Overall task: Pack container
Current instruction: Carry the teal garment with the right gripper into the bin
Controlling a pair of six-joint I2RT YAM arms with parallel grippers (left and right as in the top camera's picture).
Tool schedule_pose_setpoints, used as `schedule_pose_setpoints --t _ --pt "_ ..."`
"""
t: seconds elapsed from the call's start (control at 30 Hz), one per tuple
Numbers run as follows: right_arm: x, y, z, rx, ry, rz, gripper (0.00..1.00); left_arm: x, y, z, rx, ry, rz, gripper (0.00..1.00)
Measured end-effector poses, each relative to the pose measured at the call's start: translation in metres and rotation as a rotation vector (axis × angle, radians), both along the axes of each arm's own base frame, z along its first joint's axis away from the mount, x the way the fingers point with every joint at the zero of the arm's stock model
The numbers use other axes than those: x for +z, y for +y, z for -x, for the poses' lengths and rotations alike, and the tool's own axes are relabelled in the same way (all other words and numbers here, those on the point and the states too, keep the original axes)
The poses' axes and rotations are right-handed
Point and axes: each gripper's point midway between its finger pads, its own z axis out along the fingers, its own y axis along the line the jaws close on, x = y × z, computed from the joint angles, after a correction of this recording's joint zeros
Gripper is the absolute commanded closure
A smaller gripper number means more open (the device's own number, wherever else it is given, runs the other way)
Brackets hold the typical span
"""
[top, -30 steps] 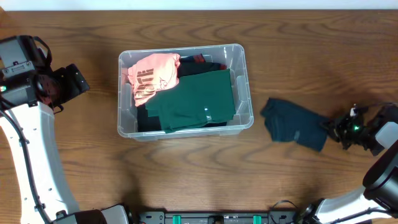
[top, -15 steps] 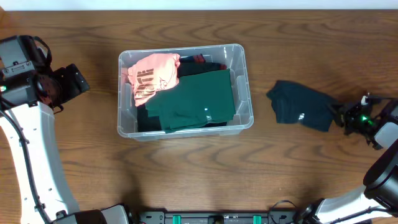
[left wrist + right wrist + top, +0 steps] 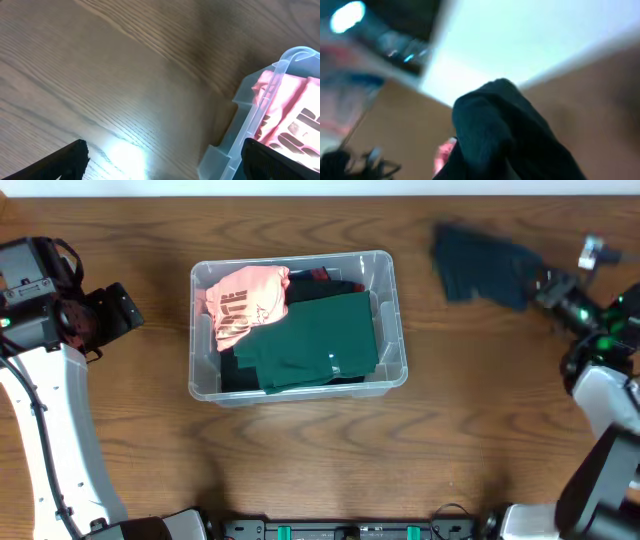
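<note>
The clear container (image 3: 397, 315) stands mid-table and holds a pink printed garment (image 3: 245, 300) on the left, a green garment (image 3: 320, 340) over dark clothes. Its corner and the pink garment show in the left wrist view (image 3: 260, 120). My right gripper (image 3: 540, 285) is shut on a dark teal garment (image 3: 480, 265) and holds it in the air at the far right, blurred by motion. The garment shows in the lower middle of the right wrist view (image 3: 510, 140) and hides the fingers. My left gripper (image 3: 165, 162) is open and empty, left of the container, its fingertips (image 3: 70, 157) above bare wood.
The wooden table (image 3: 300, 460) runs around the container. The left arm's white link (image 3: 50, 440) stands along the left edge. The right arm (image 3: 600, 400) reaches up the right edge. A white wall shows past the table's far edge.
My right gripper has lifted the dark teal garment off the table and swung it from the right middle toward the far right edge. The left arm has not moved.
</note>
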Motion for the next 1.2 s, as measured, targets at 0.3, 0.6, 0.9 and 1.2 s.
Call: schedule_pose_setpoints --t 0.3,0.6,0.9,1.2 --pt "0.088 0.127 0.025 0.282 -0.144 -0.066 0.99 0.0 0.0 0.0 0.0 0.0 0.0 0.02" --pt "0.052 0.249 0.052 0.48 0.031 -0.108 0.99 0.0 0.0 0.0 0.0 0.0 0.0 0.02" --pt "-0.045 0.256 0.024 0.281 0.321 0.04 0.99 0.0 0.0 0.0 0.0 0.0 0.0 0.02" --pt "-0.103 0.231 -0.009 0.111 0.333 0.209 0.99 0.0 0.0 0.0 0.0 0.0 0.0 0.02"
